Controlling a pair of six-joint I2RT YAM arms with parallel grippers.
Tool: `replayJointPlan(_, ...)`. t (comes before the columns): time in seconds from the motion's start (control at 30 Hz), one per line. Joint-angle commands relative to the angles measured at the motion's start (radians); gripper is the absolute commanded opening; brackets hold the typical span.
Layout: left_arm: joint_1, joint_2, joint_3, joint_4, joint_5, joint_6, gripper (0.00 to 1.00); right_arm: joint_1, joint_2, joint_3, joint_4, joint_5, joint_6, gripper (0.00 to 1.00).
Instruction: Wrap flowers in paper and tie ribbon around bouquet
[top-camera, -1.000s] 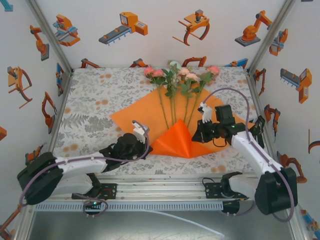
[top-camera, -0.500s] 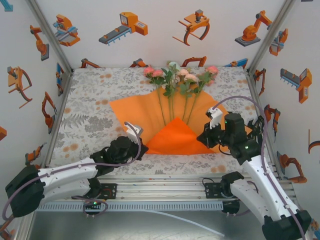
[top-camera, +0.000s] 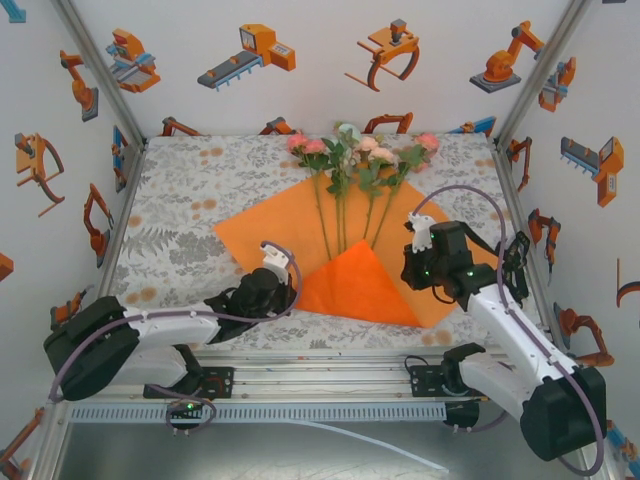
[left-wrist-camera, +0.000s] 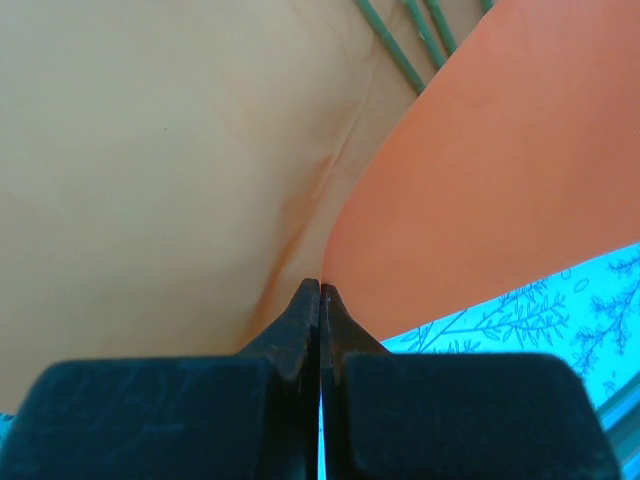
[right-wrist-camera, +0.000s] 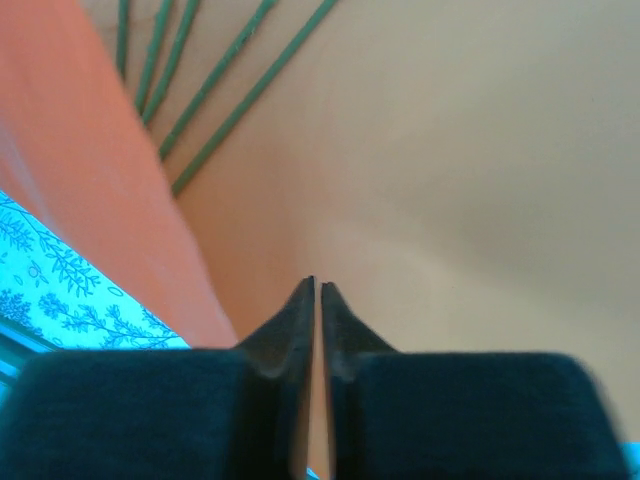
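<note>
The flowers (top-camera: 360, 150) lie with pink, white and green heads at the back and stems (top-camera: 345, 215) running down onto the orange paper (top-camera: 265, 225). The paper's near corner is folded up over the stem ends as a darker flap (top-camera: 355, 285). My left gripper (top-camera: 289, 293) sits low at the flap's left edge. In the left wrist view its tips (left-wrist-camera: 320, 286) are pressed together on the fold's edge, beside the flap (left-wrist-camera: 500, 150). My right gripper (top-camera: 409, 280) hovers at the flap's right side, its jaws (right-wrist-camera: 317, 285) a slit apart over bare paper (right-wrist-camera: 450, 150), stems (right-wrist-camera: 220, 90) ahead. The ribbon lies at the right side of the table.
A grey floral tablecloth (top-camera: 175, 215) covers the table. White walls with printed robot pictures (top-camera: 250, 55) and metal frame posts (top-camera: 100, 70) close in three sides. A rail (top-camera: 320, 365) runs along the near edge between the arm bases.
The folded flap stood up like a tent a second ago and now lies flatter over the stems. The right arm swung out to the right and came back. The right jaws have parted slightly.
</note>
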Motion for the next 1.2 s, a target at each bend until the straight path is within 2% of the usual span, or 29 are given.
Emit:
replayJointPlan(0.0,0.01,0.036,0.041,0.058,-0.074,-0.043,0.14,0.002,-0.028,0.048,-0.004,0.036,0.055,0.35)
replayJointPlan(0.07,0.014,0.064,0.059,0.05,-0.093,-0.051,0.22,0.002,-0.058,0.065,-0.034,0.034,0.103,0.42)
replayJointPlan(0.2,0.015,0.081,0.079,0.049,-0.086,-0.071,0.35,0.003,-0.112,0.104,-0.102,-0.02,0.195,0.42)
replayJointPlan(0.3,0.015,0.023,0.091,-0.02,-0.095,-0.084,0.55,0.033,-0.149,0.101,-0.106,-0.103,0.285,0.41)
replayJointPlan(0.37,0.015,-0.051,0.103,-0.091,-0.099,-0.062,0.59,0.089,-0.163,0.085,-0.081,-0.107,0.351,0.41)
replayJointPlan(0.57,0.014,-0.203,0.169,-0.295,-0.046,0.044,0.64,0.234,-0.11,-0.01,0.123,-0.032,0.492,0.39)
replayJointPlan(0.67,0.012,-0.197,0.185,-0.264,0.111,0.09,0.63,0.269,-0.024,-0.029,0.169,0.01,0.528,0.38)
replayJointPlan(0.77,0.005,-0.126,0.219,-0.193,0.28,0.1,0.6,0.281,0.063,-0.032,0.169,0.065,0.536,0.37)
replayJointPlan(0.87,-0.012,-0.015,0.266,-0.141,0.365,0.105,0.56,0.282,0.13,-0.052,0.184,0.114,0.525,0.36)
replayJointPlan(0.97,-0.019,0.086,0.291,-0.105,0.338,0.104,0.53,0.282,0.177,-0.074,0.2,0.156,0.519,0.36)
replayJointPlan(1.07,-0.011,0.161,0.288,-0.064,0.252,0.059,0.5,0.282,0.206,-0.096,0.196,0.187,0.523,0.36)
replayJointPlan(1.17,0.006,0.215,0.287,-0.075,0.179,0.006,0.5,0.282,0.22,-0.085,0.118,0.203,0.525,0.36)
